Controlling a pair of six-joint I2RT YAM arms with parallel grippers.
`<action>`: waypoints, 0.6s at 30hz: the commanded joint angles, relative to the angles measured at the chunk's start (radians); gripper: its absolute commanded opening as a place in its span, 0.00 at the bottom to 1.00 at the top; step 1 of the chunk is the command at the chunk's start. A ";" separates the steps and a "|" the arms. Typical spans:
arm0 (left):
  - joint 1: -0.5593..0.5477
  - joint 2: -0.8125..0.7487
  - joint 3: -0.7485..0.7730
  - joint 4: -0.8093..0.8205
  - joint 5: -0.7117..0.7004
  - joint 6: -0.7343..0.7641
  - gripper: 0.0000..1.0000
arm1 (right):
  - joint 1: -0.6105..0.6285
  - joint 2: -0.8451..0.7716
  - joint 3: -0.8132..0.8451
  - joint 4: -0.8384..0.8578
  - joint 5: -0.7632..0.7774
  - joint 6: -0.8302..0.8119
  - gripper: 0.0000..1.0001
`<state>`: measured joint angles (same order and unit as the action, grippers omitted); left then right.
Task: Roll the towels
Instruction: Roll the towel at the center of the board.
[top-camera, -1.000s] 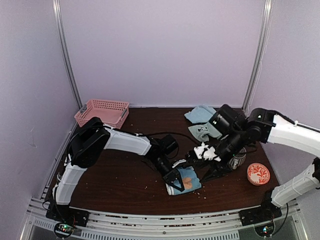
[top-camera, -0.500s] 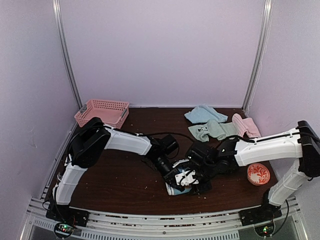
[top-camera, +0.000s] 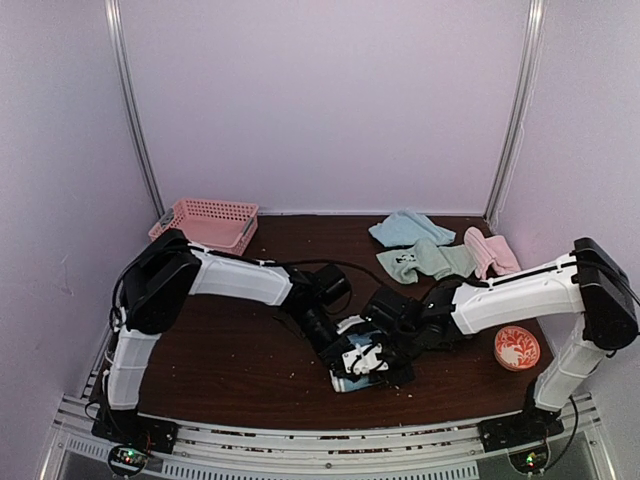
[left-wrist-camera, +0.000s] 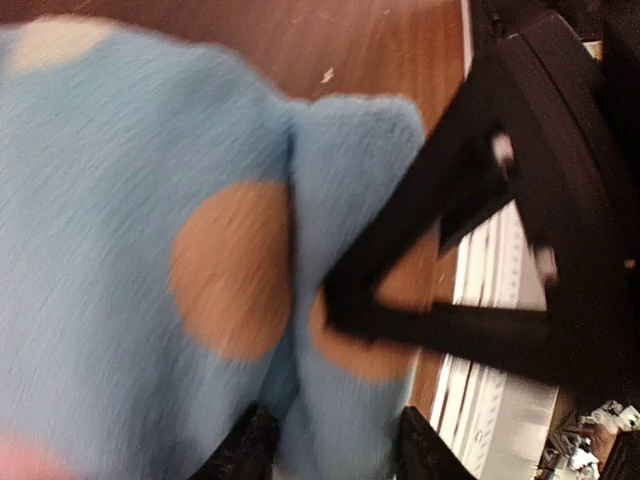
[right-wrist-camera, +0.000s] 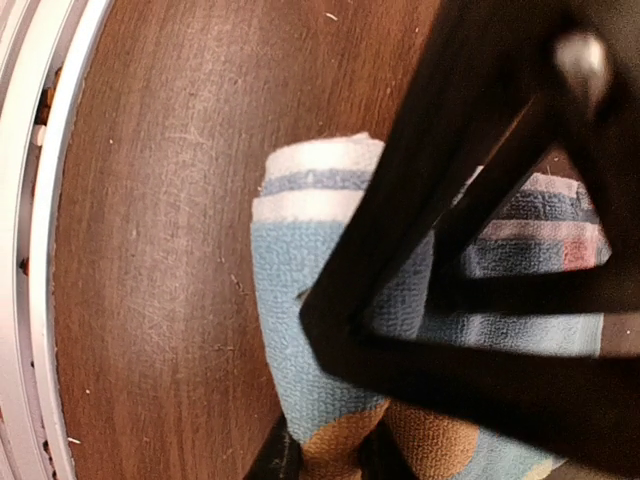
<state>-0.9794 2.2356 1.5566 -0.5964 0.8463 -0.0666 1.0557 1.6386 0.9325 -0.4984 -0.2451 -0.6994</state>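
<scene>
spotted towel (right-wrist-camera: 285, 260) parallels rail (right-wrist-camera: 30, 300) | left end effector (left-wrist-camera: 330, 455) spread | right end effector (right-wrist-camera: 325, 455) pinching it

I get soft, even light; the spotted towel (left-wrist-camera: 150, 250) right under my left gripper (left-wrist-camera: 335, 445) smears with motion blur.
</scene>
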 joint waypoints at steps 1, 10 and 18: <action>0.059 -0.164 -0.120 -0.012 -0.216 0.018 0.43 | -0.035 0.088 0.054 -0.196 -0.183 0.028 0.08; 0.052 -0.648 -0.419 0.289 -0.663 -0.029 0.47 | -0.260 0.379 0.345 -0.459 -0.461 0.052 0.07; -0.160 -0.696 -0.496 0.430 -0.712 0.207 0.56 | -0.322 0.633 0.564 -0.671 -0.549 -0.013 0.09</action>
<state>-1.0370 1.4326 1.0409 -0.2501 0.2111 -0.0040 0.7475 2.1441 1.4719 -1.0801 -0.8436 -0.6704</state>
